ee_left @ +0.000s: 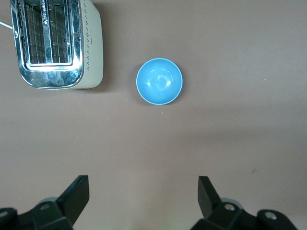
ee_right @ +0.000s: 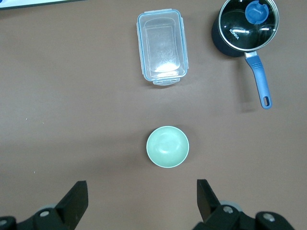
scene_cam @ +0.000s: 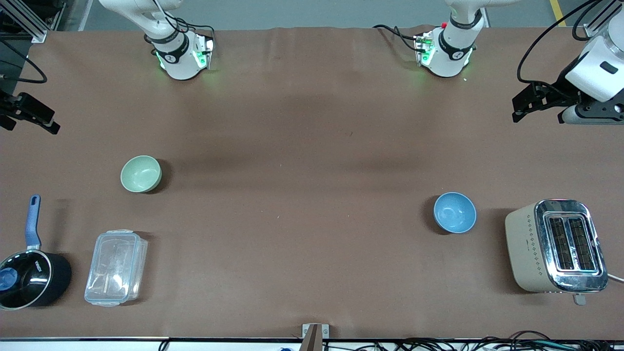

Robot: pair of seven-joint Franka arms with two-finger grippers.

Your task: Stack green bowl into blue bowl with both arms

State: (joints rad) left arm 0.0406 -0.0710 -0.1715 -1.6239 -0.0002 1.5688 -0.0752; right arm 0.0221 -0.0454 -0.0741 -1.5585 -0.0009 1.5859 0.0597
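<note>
The green bowl (scene_cam: 141,174) stands upright and empty on the brown table toward the right arm's end. It also shows in the right wrist view (ee_right: 167,146). The blue bowl (scene_cam: 455,212) stands upright and empty toward the left arm's end, beside a toaster, and shows in the left wrist view (ee_left: 159,81). My left gripper (scene_cam: 524,105) hangs high over the table's edge at the left arm's end, open and empty (ee_left: 144,196). My right gripper (scene_cam: 46,119) hangs high over the edge at the right arm's end, open and empty (ee_right: 142,199). Neither gripper touches a bowl.
A beige and chrome toaster (scene_cam: 555,246) stands beside the blue bowl, toward the left arm's end. A clear plastic lidded box (scene_cam: 116,267) and a black saucepan with a blue handle (scene_cam: 29,280) lie nearer to the front camera than the green bowl.
</note>
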